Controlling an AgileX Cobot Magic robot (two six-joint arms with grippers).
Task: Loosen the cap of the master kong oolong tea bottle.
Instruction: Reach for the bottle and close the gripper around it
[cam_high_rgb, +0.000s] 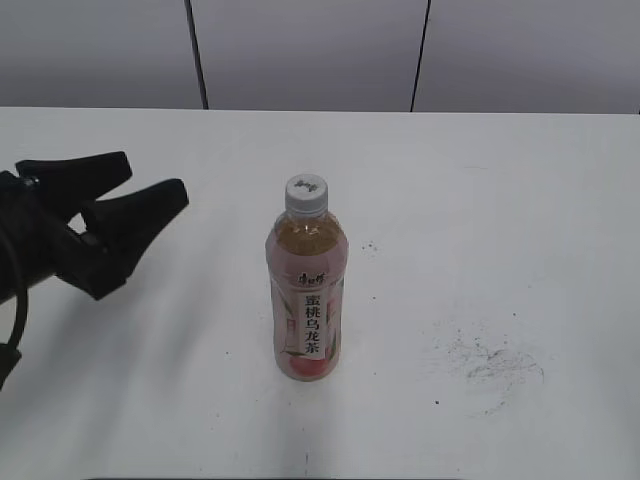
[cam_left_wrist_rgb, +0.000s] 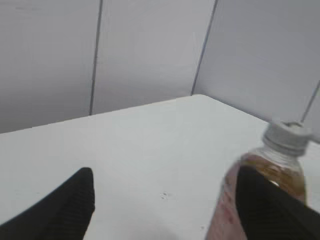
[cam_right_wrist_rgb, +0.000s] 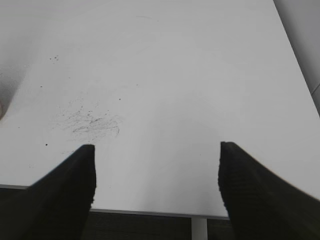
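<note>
The master kong oolong tea bottle (cam_high_rgb: 307, 300) stands upright on the white table (cam_high_rgb: 500, 200), amber tea inside, pink peach label with a white strip of black characters. Its white-grey cap (cam_high_rgb: 306, 194) is on top. My left gripper (cam_high_rgb: 145, 180) is open and empty, hovering to the left of the bottle, well apart from it. In the left wrist view the bottle (cam_left_wrist_rgb: 227, 200) and its cap (cam_left_wrist_rgb: 287, 137) show at the right, partly behind the right finger of my open left gripper (cam_left_wrist_rgb: 165, 192). My right gripper (cam_right_wrist_rgb: 156, 172) is open and empty over the table's near edge; it is out of the exterior view.
A patch of dark scuff marks (cam_high_rgb: 490, 360) lies on the table to the right of the bottle, also in the right wrist view (cam_right_wrist_rgb: 92, 120). Grey wall panels (cam_high_rgb: 300, 50) stand behind the table. The table's front edge (cam_right_wrist_rgb: 150, 212) is below my right gripper.
</note>
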